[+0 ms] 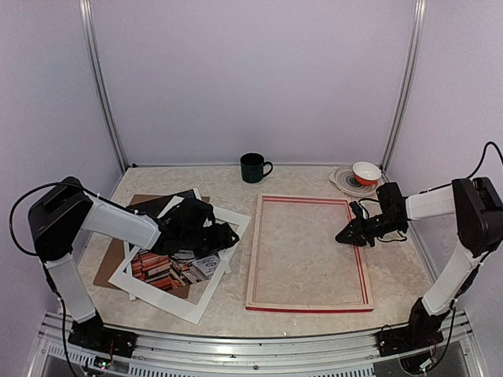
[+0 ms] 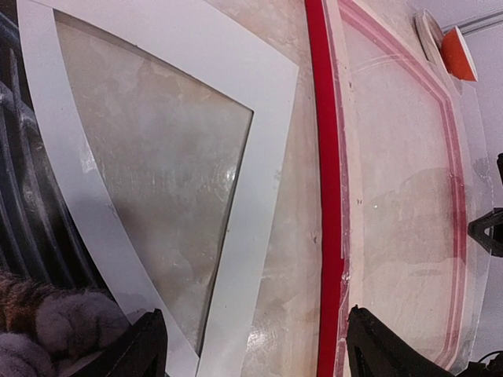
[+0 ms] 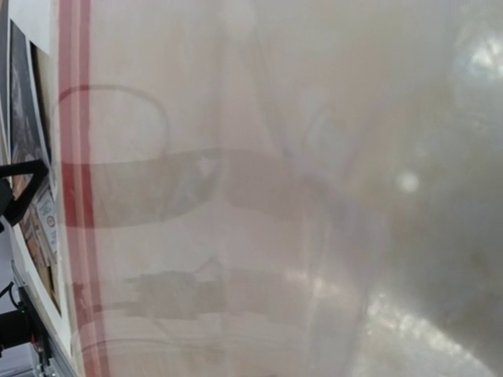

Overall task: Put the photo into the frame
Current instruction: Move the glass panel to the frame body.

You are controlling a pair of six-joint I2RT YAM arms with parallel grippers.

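Observation:
The photo (image 1: pixel 169 271), showing stacked books, lies at the left under the white mat (image 1: pixel 200 302); its cat fur shows in the left wrist view (image 2: pixel 47 322). My left gripper (image 1: pixel 224 236) hovers over the mat's right side, open and empty (image 2: pixel 263 349), with one finger over the mat (image 2: pixel 251 236) and the other by the frame's red edge (image 2: pixel 330 196). The frame (image 1: pixel 253 251) lies flat, pale wood side up. My right gripper (image 1: pixel 346 234) sits at the frame's right rail. Its fingers are hidden in the hazy right wrist view, where a red rail (image 3: pixel 75 157) shows.
A brown backing board (image 1: pixel 110 263) lies under the mat and photo. A dark green mug (image 1: pixel 253 167) stands at the back. An orange and white bowl (image 1: pixel 366 172) sits on stacked plates (image 1: pixel 343 182) at the back right. Walls close in on three sides.

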